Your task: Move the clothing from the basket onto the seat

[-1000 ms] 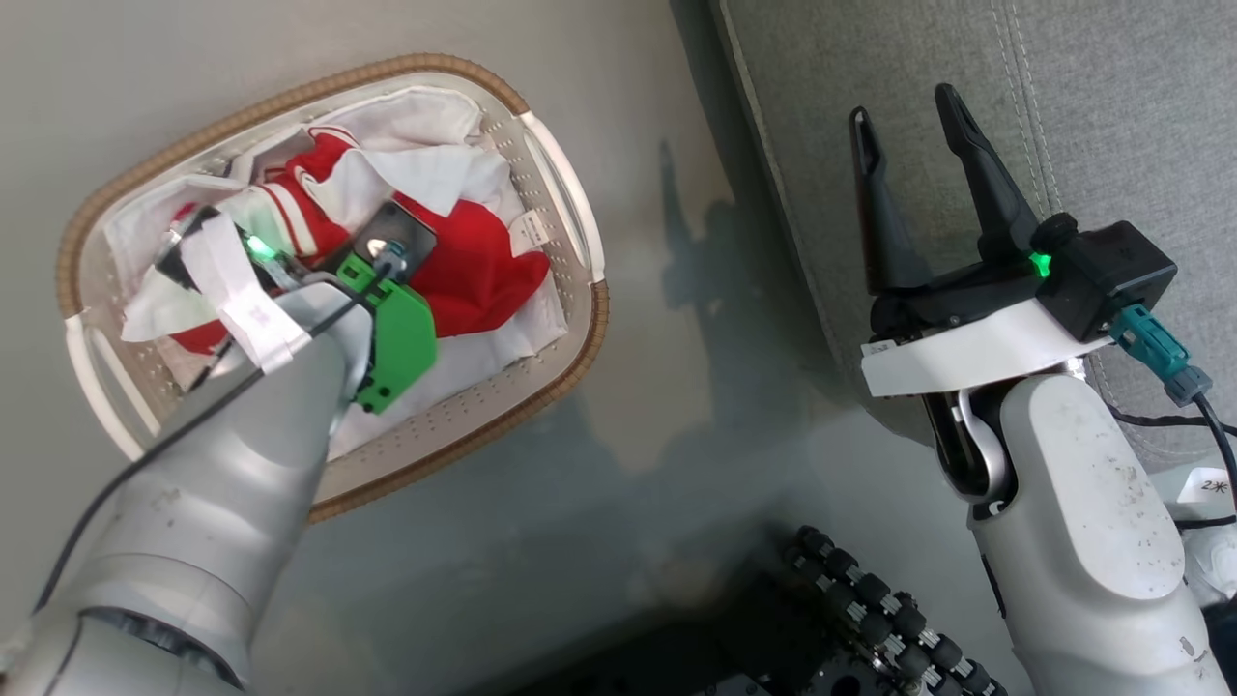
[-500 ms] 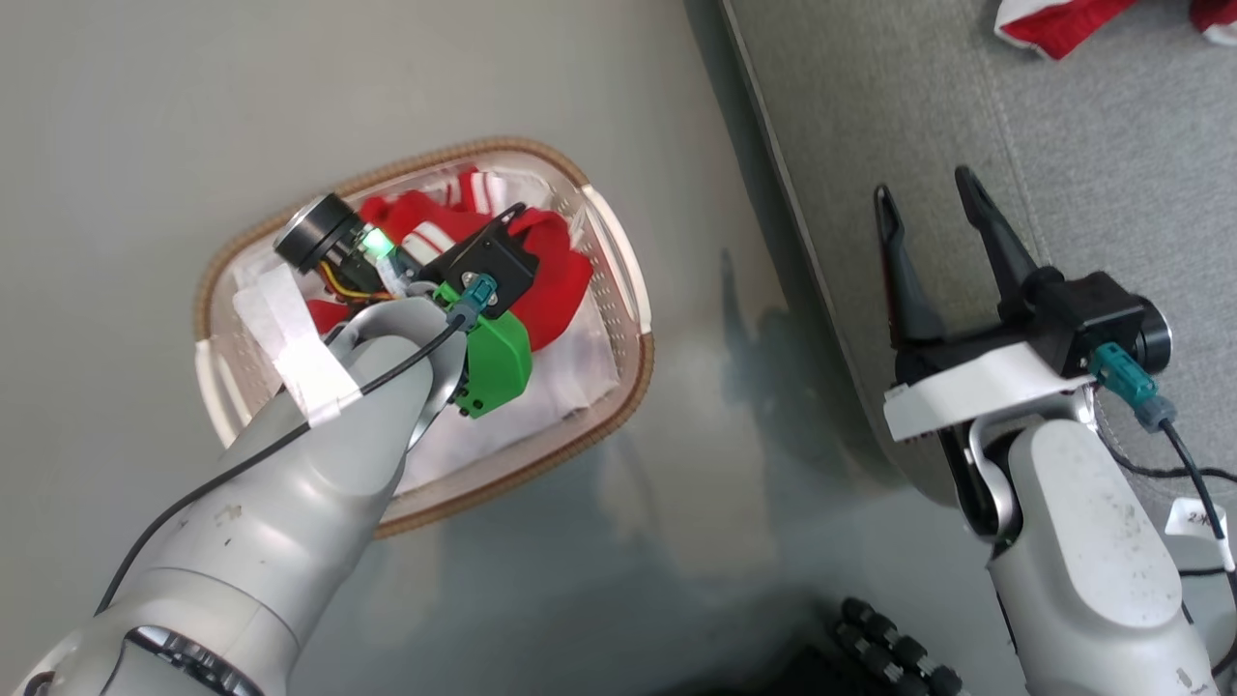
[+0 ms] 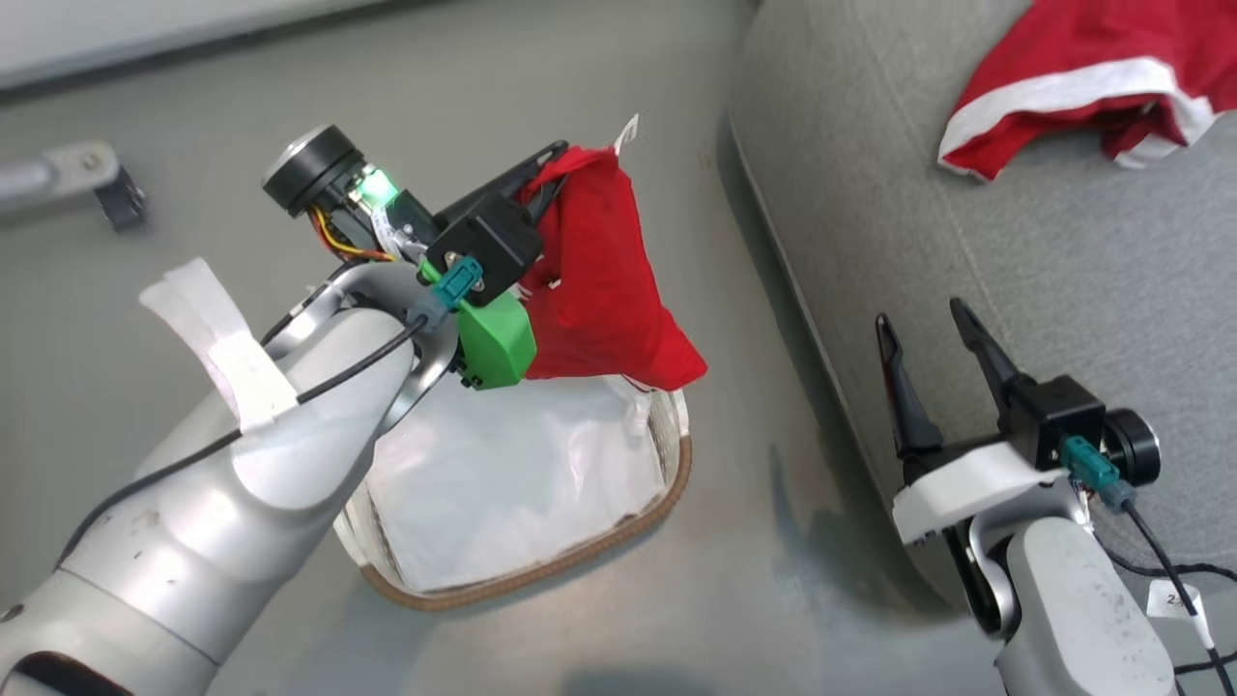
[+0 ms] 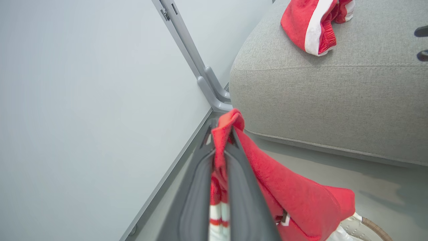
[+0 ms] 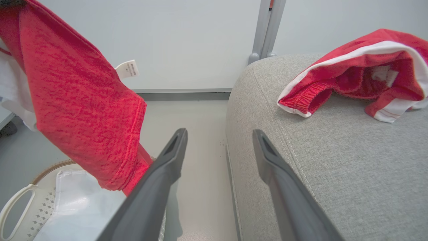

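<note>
Two red pieces of sportswear are what you have to watch. Your left hand (image 4: 221,133) is clenched on the red garment (image 3: 599,290). Its two dark fingers are pressed together, with a fold of cloth poking out past the tips and a red-and-white striped band caught lower between them. The garment hangs from that grip in the air above the cream basket (image 3: 685,462) and drapes down to a corner over the basket's rim on the side nearest the seat (image 3: 966,251). You cannot tell from these views whether that corner touches the rim. A small white label (image 5: 127,69) sticks out from the garment's upper edge. Inside the basket the white sheet lining (image 3: 512,483) is spread over the bottom. The basket stands on the grey floor (image 3: 242,116) just beside the seat. The red shorts (image 3: 1073,82), with a white band and an elastic waist, lie bunched on top of the grey seat, well apart from the held garment. Your right hand (image 3: 919,314) is released, fingers spread wide and grasping nothing, and hovers at the seat's front edge.
</note>
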Available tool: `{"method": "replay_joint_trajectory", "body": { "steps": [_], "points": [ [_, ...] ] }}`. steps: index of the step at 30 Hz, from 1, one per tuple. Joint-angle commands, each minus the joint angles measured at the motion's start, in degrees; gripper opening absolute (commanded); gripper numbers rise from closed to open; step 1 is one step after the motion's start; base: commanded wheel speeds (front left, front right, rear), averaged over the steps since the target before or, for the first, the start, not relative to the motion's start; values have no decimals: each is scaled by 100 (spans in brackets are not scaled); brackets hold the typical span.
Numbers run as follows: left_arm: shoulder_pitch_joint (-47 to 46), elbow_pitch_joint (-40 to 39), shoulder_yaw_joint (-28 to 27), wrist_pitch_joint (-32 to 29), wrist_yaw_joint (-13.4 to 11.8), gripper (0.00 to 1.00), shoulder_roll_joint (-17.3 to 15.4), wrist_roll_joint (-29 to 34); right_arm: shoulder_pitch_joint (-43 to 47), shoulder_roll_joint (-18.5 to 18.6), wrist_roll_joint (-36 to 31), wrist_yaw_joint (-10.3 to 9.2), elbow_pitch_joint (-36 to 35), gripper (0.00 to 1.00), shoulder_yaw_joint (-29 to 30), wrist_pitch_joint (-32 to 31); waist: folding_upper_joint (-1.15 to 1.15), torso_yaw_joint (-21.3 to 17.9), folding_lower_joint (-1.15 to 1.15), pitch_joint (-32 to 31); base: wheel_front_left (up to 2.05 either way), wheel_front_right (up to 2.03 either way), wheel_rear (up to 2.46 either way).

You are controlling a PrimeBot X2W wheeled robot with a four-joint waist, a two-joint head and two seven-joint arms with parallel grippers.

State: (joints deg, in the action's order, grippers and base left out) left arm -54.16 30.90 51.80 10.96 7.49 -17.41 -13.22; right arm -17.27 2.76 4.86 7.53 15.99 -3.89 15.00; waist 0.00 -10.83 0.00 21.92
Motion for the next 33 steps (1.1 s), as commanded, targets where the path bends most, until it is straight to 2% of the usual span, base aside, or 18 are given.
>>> {"method": "replay_joint_trajectory", "body": {
  "steps": [1,8,12,23,28,33],
  "points": [
    [-75,-178,-19,-113,-5,0,-95,-56,132,23,-44,-8,34,100,-1,28,0,147,0,-889,0,0,0],
    [-296,-820,-303,-661,-60,0,-388,-375,179,21,-21,-8,76,100,-255,28,0,10,0,-1346,0,0,0],
    [-440,-941,-451,-857,-116,0,-407,-539,62,21,138,-8,46,100,-618,28,0,-24,0,-1447,0,0,0],
    [-661,-1043,-499,-1172,-184,0,-254,-732,-649,22,745,-8,-58,100,-2012,28,0,106,0,-1597,0,0,0],
    [-649,-1102,-435,-1240,-212,0,-155,-764,-1081,23,942,-8,14,100,-2369,28,0,222,0,-1659,0,0,0],
    [-593,-1173,-374,-1384,-304,0,45,-844,-1364,22,1255,-8,-5,100,-2463,28,0,368,0,-1735,0,0,0]
  ]
}}
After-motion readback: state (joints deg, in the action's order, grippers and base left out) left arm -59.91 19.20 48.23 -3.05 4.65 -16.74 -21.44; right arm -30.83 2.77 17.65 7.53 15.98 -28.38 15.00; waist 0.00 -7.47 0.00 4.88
